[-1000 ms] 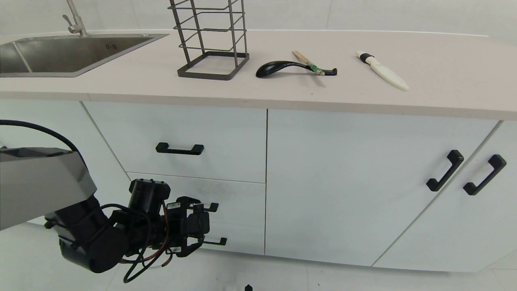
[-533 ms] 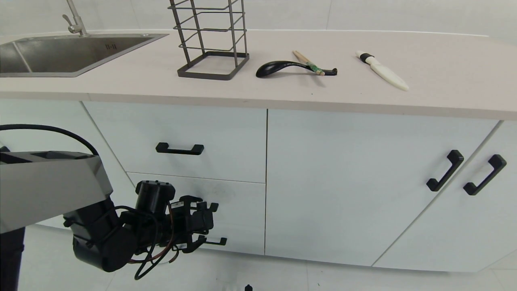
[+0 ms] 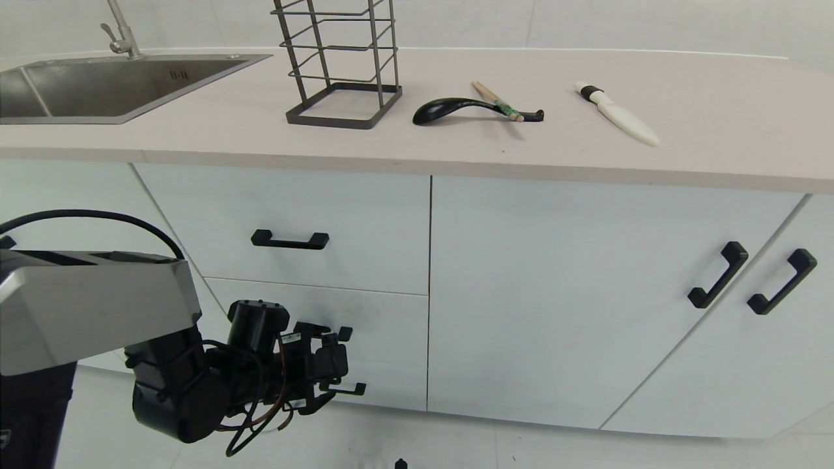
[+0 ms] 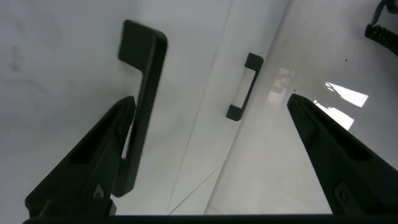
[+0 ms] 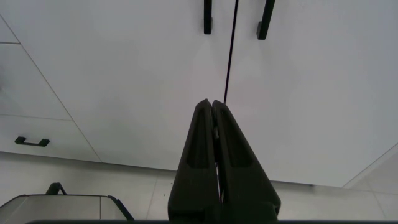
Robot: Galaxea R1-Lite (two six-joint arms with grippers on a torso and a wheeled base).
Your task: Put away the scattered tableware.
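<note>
The left hand [image 3: 339, 362] hangs low before the lower drawer, fingers spread, with the drawer handle [image 4: 142, 93] just beside one finger. The right hand [image 5: 214, 155] is pressed closed, facing the cabinet doors. Well above on the counter [image 3: 195, 133], a black spoon [image 3: 449, 109] touches the chopsticks [image 3: 498, 102]. A white knife [image 3: 619, 116] lies apart to their right, and a wire rack [image 3: 342, 65] stands left of the spoon. All sit back from the front edge.

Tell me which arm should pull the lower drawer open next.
Left, most likely. The left gripper is open right at the lower drawer handle, which sits inside its gap near one finger. The right gripper is shut and faces the cabinet doors from farther off.
</note>
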